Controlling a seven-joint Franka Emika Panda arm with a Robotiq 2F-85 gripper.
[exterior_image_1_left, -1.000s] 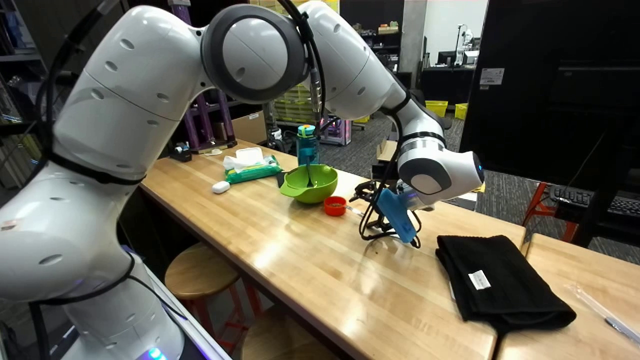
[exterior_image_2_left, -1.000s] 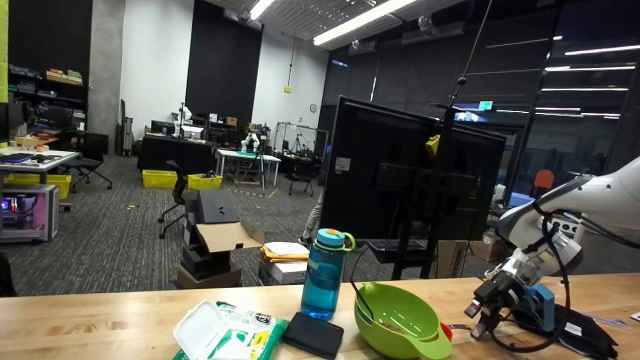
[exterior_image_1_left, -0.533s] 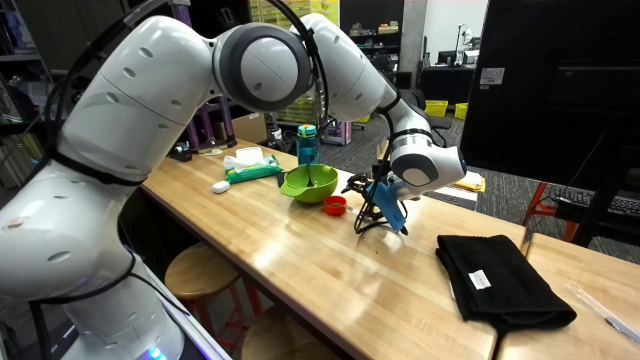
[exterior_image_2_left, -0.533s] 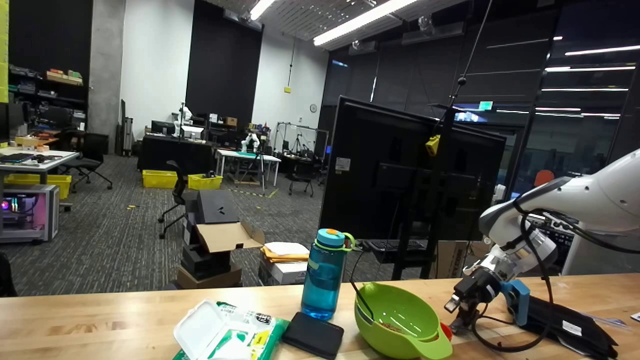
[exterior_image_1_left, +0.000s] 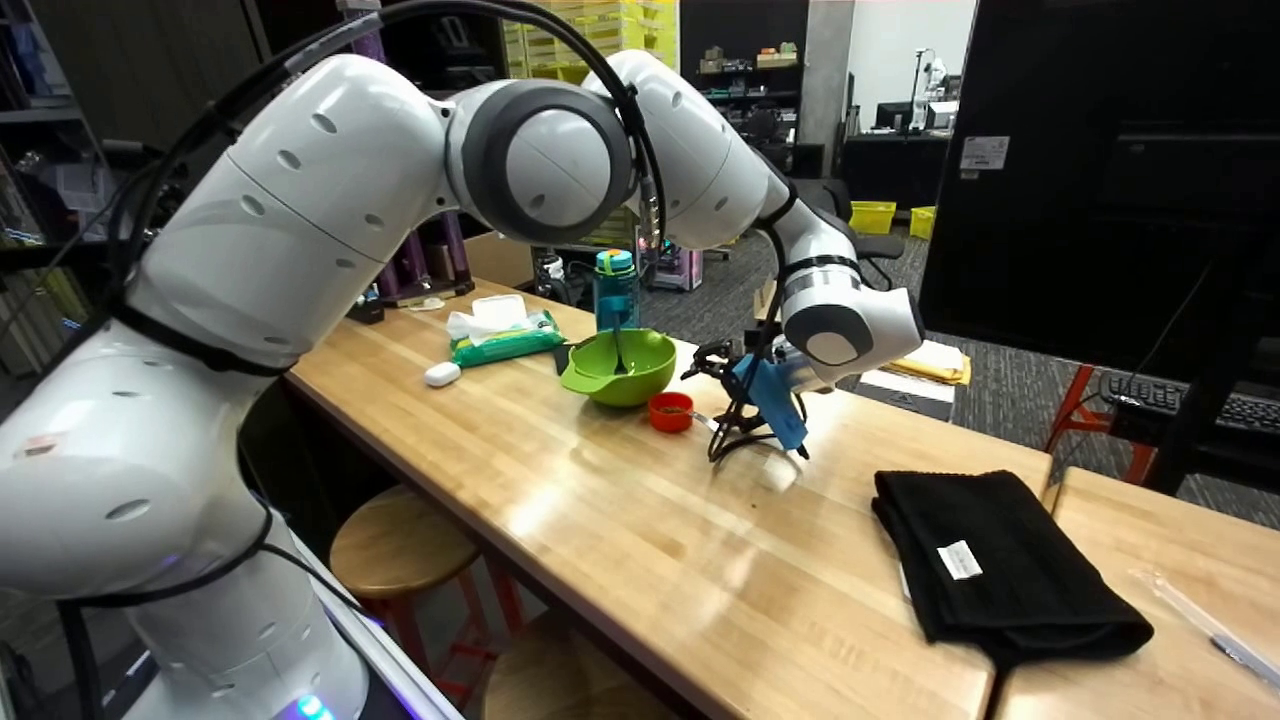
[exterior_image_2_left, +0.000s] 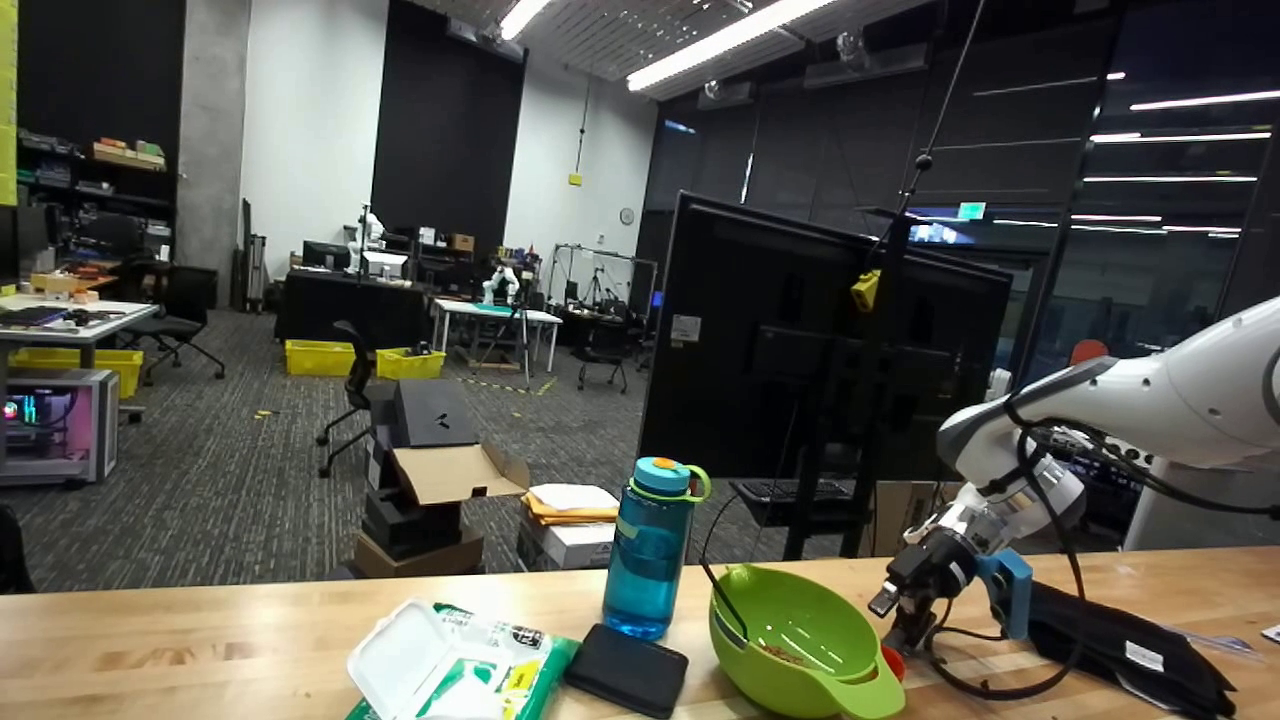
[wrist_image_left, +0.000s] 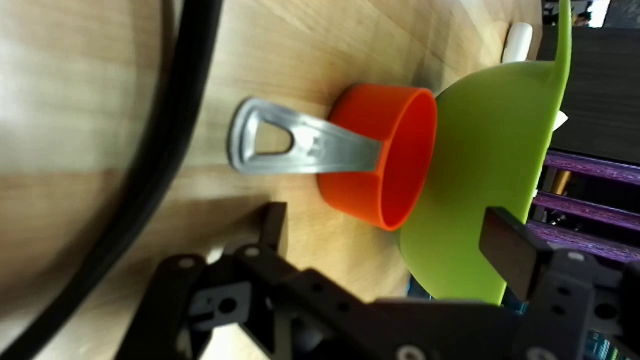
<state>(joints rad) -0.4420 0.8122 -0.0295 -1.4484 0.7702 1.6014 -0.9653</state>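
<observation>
Contents (exterior_image_1_left: 672, 409) of red cup (exterior_image_1_left: 669, 421) indistinct, black cable (wrist_image_left: 165, 135) cropped

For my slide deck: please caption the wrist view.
Open gripper near a metal-handled red measuring cup, green mixing bowl beyond.

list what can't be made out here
Red cup: mostly behind green bowl, in an exterior view.
Cup's contents: too small to identify, in an exterior view.
Green-and-white pack: cut off at bottom edge, in an exterior view.
Bowl's inside: hidden by its wall, wrist view.
</observation>
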